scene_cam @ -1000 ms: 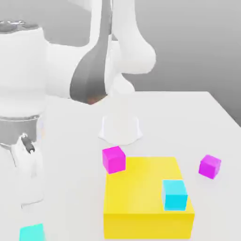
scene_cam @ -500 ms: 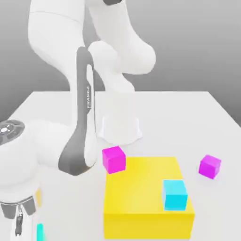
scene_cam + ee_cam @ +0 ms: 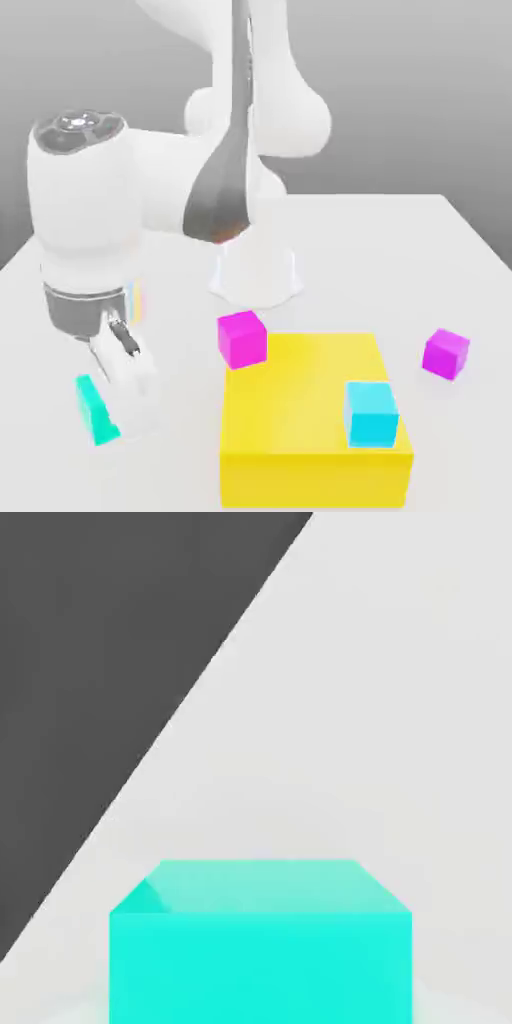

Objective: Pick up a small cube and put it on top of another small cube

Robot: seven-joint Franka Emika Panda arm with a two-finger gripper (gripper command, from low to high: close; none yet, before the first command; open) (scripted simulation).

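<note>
Exterior view, held cube: the cyan cube [image 3: 96, 410] sits at the lower end of the gripper [image 3: 108, 415], near the exterior view's left edge, and appears lifted clear of the worktop [image 3: 400, 250].
Exterior view, jaws: clenched on the cyan cube; the white hand covers most of it, so only a tilted cyan sliver shows.
Exterior view, target candidates: one magenta cube [image 3: 242, 338] rests on top of the yellow block [image 3: 300, 420] at its far left corner; a second magenta cube [image 3: 446, 353] stands alone, well apart toward the exterior view's right.
Exterior view, key relation: the nearer magenta cube lies toward the exterior view's right of the jaws and a little farther back, with bare worktop between; the other is beyond the yellow block.
Exterior view, other cyan cube: a second cyan cube [image 3: 372, 413] sits on top of the yellow block near its front right corner and is not the one carried.
Exterior view, judgement: the carry probably calls for a sideways travel to the right at enough height to clear the magenta cube's top, then a straight descent.
Hand view, held cube: the cyan cube [image 3: 260, 942] hangs squarely under the camera, its top face level.
Hand view, surroundings: pale worktop [image 3: 380, 692] beneath, its edge running diagonally against dark ground.
</note>
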